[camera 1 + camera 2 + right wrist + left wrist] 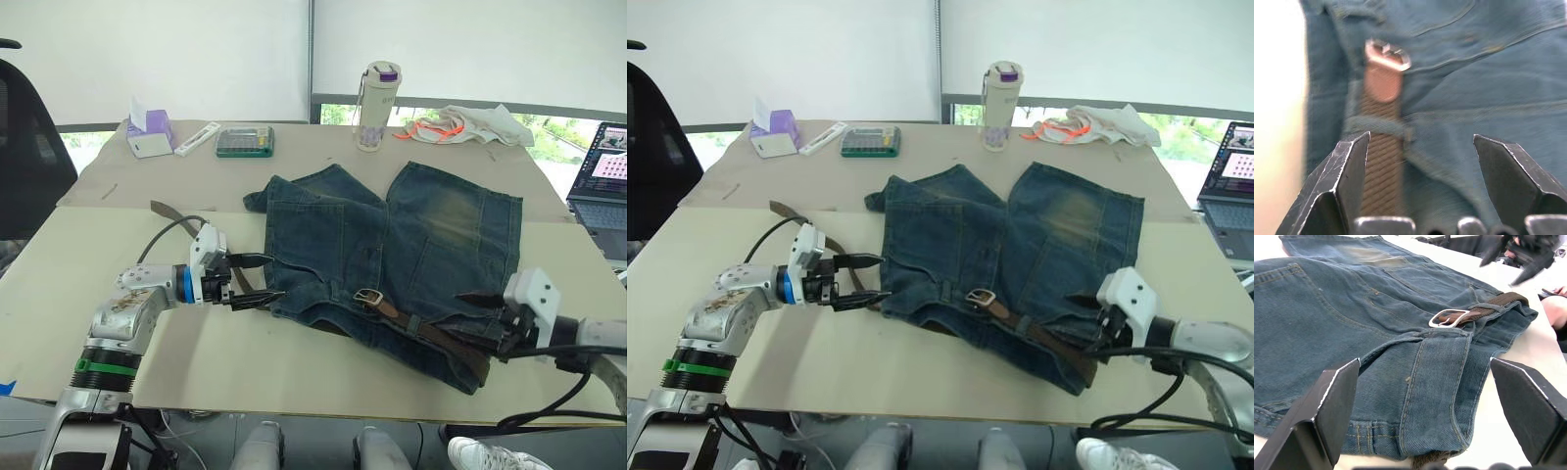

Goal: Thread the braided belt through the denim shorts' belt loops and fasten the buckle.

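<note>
Both claws, left (pixel 263 278) & right (pixel 474 317), open, empty, by denim shorts (pixel 392 255).

Beige table (pixel 294 362) before white roller blinds (pixel 196 54), black office chair (pixel 29 147) alongside, daylit window strip (pixel 558 132) behind.

The denim shorts (pixel 392 255) lie mid-table, the braided belt (pixel 431 333) along their near waistband, bottle (pixel 375 108) behind
</note>
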